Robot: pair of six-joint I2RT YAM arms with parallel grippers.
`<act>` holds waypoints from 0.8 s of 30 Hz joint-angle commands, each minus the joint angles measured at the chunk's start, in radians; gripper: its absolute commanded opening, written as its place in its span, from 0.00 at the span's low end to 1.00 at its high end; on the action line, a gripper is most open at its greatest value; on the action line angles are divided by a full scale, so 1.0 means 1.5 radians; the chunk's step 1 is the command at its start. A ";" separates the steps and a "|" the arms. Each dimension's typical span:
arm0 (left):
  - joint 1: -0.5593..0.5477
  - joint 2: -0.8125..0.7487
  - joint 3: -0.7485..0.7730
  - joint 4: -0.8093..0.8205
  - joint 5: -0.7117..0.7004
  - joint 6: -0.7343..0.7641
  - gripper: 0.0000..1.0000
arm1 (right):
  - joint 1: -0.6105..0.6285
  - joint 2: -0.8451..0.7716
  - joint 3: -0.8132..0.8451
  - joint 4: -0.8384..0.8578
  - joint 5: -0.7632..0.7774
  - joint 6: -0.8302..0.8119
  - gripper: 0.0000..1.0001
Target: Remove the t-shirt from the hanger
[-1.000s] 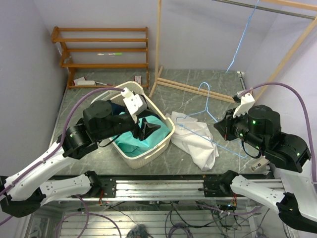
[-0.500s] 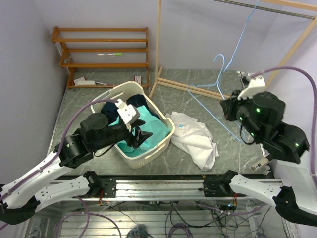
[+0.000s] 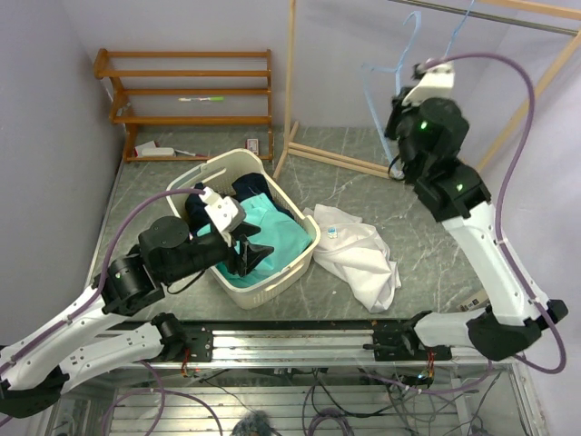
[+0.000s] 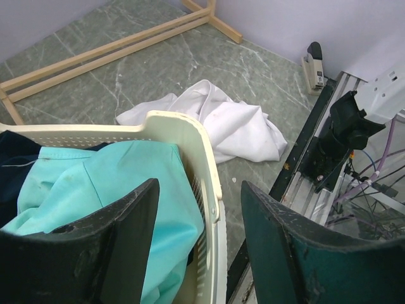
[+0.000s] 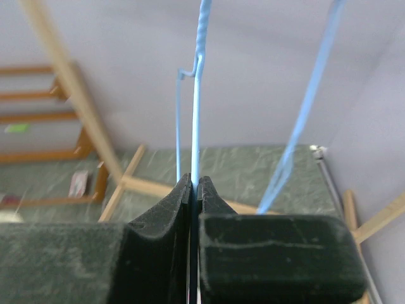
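T-shirt [image 3: 359,254], white, lies crumpled on the tabletop [image 3: 399,209], off the hanger, just right of the laundry basket [image 3: 295,263] and touching its right wall by the look of it. In my left wrist view the t-shirt [image 4: 221,126] sits past the basket rim [image 4: 183,126].

Hanger [image 3: 386,77], light blue wire, is bare and up in the air at the top of the overhead view, near the wooden rack post [image 3: 290,82]. A second blue hanger [image 3: 454,36] hangs off the rail further right.

Basket holds a teal garment [image 3: 272,232] and something dark navy [image 3: 250,191]. Wooden shelf unit [image 3: 186,91] stands at the back left, right next to the basket's back edge and the rack post.

Right arm is stretched high and far back, right tool [image 3: 399,100] up by the rack. In the wrist view the right tool [image 5: 194,190] is pressed together, pinching the hanger wire [image 5: 196,95] between its pads.

Left arm is bent low over the basket, left tool [image 3: 247,254] above the teal garment near the front right corner. Left tool [image 4: 199,240] is spread, nothing between the fingers [image 4: 120,253].
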 commanded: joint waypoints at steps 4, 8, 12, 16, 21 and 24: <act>-0.002 -0.001 -0.002 0.030 0.013 -0.015 0.65 | -0.203 0.060 0.068 0.122 -0.186 0.036 0.00; 0.000 -0.008 -0.003 0.029 0.009 -0.014 0.65 | -0.219 0.070 0.077 0.153 -0.216 0.035 0.00; 0.006 -0.009 -0.009 0.038 0.032 -0.021 0.65 | -0.230 0.087 0.097 0.163 -0.225 0.038 0.00; 0.011 0.005 -0.009 0.042 0.066 -0.024 0.65 | -0.238 0.136 0.154 0.149 -0.236 0.038 0.00; 0.015 0.007 -0.008 0.040 0.080 -0.026 0.65 | -0.241 0.185 0.210 0.144 -0.236 0.042 0.00; 0.017 -0.003 -0.013 0.042 0.076 -0.028 0.65 | -0.241 0.212 0.237 0.130 -0.237 0.045 0.00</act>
